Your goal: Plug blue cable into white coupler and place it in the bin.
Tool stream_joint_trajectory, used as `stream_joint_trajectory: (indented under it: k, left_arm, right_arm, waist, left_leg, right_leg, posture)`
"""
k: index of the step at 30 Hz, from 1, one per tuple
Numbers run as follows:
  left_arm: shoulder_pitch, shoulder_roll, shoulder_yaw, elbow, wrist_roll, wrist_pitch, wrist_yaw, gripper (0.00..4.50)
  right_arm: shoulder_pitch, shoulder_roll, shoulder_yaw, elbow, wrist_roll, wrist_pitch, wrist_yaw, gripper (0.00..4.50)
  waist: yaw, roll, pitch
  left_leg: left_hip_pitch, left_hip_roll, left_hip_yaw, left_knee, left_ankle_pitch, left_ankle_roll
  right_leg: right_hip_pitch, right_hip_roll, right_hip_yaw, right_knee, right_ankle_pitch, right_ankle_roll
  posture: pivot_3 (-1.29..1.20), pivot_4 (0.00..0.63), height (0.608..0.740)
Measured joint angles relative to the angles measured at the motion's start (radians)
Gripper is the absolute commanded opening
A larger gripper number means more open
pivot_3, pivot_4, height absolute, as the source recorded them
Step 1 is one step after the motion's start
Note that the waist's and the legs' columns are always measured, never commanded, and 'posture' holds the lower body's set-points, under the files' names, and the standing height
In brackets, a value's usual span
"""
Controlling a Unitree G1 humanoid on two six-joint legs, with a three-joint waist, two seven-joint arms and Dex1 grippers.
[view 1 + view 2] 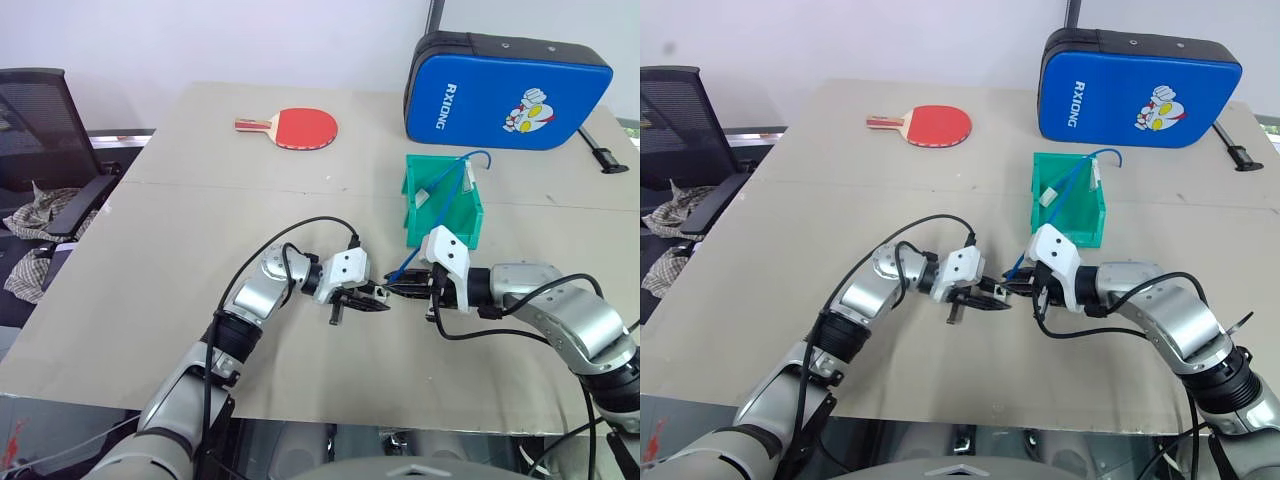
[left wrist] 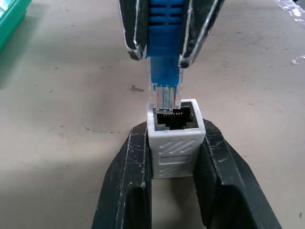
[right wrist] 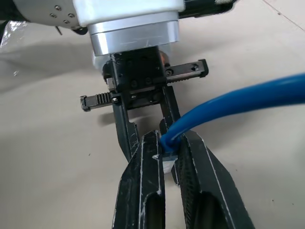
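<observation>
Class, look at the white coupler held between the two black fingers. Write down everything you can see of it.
The white coupler is a small cube of smooth white plastic with slanted ridges moulded on its side. Its open end shows a dark square socket with fine metal contacts. The left hand clamps it by two opposite sides, above the tan table. The blue cable, held in the right hand, has its clear plug tip at the socket's mouth, not pushed home.

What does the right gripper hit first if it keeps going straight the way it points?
Most likely the white coupler clamped in the left gripper. The right gripper holds the blue cable, whose clear plug tip sits at the socket mouth, seemingly slightly off-centre.
</observation>
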Motion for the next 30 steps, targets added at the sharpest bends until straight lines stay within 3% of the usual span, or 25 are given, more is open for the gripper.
stream_joint_trajectory:
  k: [19,23,28,30]
  left_arm:
    - [0.008,-0.013,0.000,0.004,0.023,-0.030,0.011,0.58]
    - [0.019,-0.007,0.009,0.003,0.032,-0.040,0.019,0.58]
    - [0.058,-0.002,0.027,-0.045,0.024,-0.014,0.040,0.58]
    - [0.064,-0.002,0.031,-0.059,0.018,-0.003,0.042,0.58]
  right_arm:
    - [-0.069,-0.012,0.110,0.042,-0.181,-0.043,0.133,0.00]
    - [-0.064,0.042,0.089,0.090,-0.188,-0.076,0.137,0.00]
    - [0.021,0.124,0.006,0.143,-0.157,-0.090,0.087,2.03]
    - [0.042,0.137,-0.018,0.134,-0.149,-0.088,0.069,2.03]
  waist:
    - [0.001,0.000,-0.001]
    - [0.000,-0.002,-0.004]
    - [-0.006,-0.002,-0.003]
    - [-0.005,-0.002,-0.003]
  left_leg:
    - [0.004,0.000,0.000,0.000,0.000,0.000]
    - [0.008,0.000,-0.001,0.000,0.000,0.000]
    - [0.007,0.001,-0.001,0.000,0.000,0.000]
    - [0.006,0.001,-0.001,0.000,0.000,0.000]
  right_leg:
    - [0.004,-0.001,0.000,0.000,0.000,0.000]
    - [0.007,0.000,0.000,0.000,0.000,0.000]
    - [0.006,0.000,0.000,0.001,0.000,0.000]
    - [0.006,0.000,0.000,0.001,0.000,0.000]
  posture:
    - [0.00,0.150,0.729]
    - [0.00,0.150,0.729]
    - [0.00,0.150,0.729]
    - [0.00,0.150,0.729]
